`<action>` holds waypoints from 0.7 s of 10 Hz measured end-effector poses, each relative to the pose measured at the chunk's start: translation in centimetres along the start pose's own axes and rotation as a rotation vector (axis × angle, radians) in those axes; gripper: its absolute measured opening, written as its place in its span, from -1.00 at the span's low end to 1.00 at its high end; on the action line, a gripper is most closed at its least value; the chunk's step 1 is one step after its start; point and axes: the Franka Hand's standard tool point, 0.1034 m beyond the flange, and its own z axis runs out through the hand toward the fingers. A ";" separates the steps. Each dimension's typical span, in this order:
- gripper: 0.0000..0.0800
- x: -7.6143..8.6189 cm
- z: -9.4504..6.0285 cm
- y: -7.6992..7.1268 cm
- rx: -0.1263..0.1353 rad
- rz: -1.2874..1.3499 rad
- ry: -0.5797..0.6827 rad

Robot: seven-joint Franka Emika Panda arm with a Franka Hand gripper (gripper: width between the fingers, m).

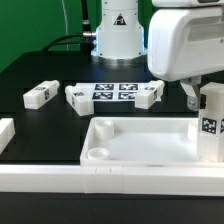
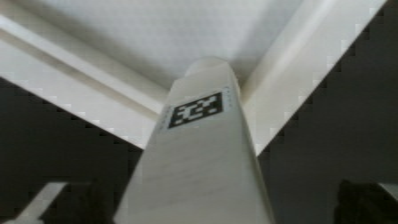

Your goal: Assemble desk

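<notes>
The desk top (image 1: 140, 140), a white tray with a raised rim and round corner sockets, lies near the table's front. One square white leg (image 1: 211, 128) with a tag stands upright at the tray's corner on the exterior view's right. My gripper (image 1: 207, 97) hangs over that leg's top, with one dark finger (image 1: 190, 97) showing beside it. In the wrist view the leg (image 2: 199, 140) runs between the fingertips (image 2: 45, 203), and a dark gap shows on each side. The gripper (image 2: 210, 205) is open and holds nothing. The tray's rim (image 2: 107, 70) lies beyond.
Three loose legs (image 1: 40, 94) (image 1: 77, 97) (image 1: 150, 95) lie at the back around the marker board (image 1: 113, 92). A long white rail (image 1: 100, 180) runs along the front and another rail (image 1: 5, 135) stands at the exterior view's left. The robot's base (image 1: 117, 35) is behind.
</notes>
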 end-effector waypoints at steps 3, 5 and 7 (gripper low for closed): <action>0.12 -0.1 0.0 0.1 0.000 0.001 -0.001; -0.28 -0.1 0.0 0.1 0.001 0.023 0.000; -0.28 -0.1 0.0 0.1 0.003 0.072 0.001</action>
